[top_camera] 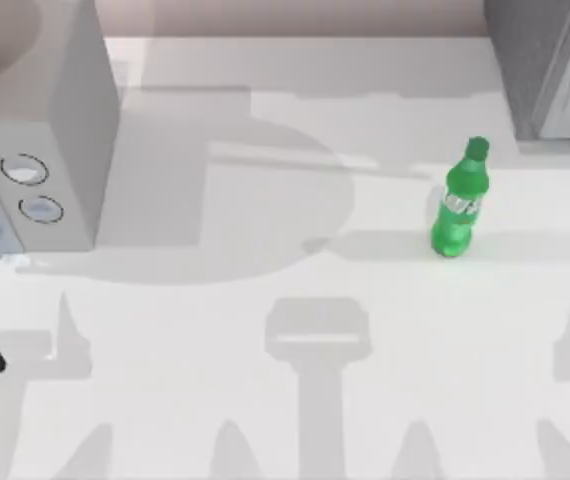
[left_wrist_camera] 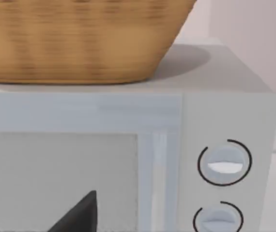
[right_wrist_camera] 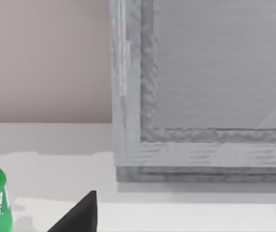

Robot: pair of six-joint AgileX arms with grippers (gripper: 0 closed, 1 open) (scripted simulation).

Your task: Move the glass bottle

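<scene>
On the table's (top_camera: 265,420) right half stands the glass bottle (top_camera: 460,205) — upright, untouched, near a grey box (top_camera: 545,60). Whether either pincer is spread or pressed together — I cannot tell.

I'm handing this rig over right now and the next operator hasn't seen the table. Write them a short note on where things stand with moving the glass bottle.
Grippers: a dark tip of the left gripper shows in the left wrist view, facing the microwave; a dark tip of the right gripper shows in the right wrist view. Open or shut can't be judged for either.
Glass bottle: upright on the table, right of centre, near the grey appliance at the back right. Nothing is touching it.
Done: nothing yet.
Left: grasp the bottle and move it; the right arm looks nearer.
</scene>
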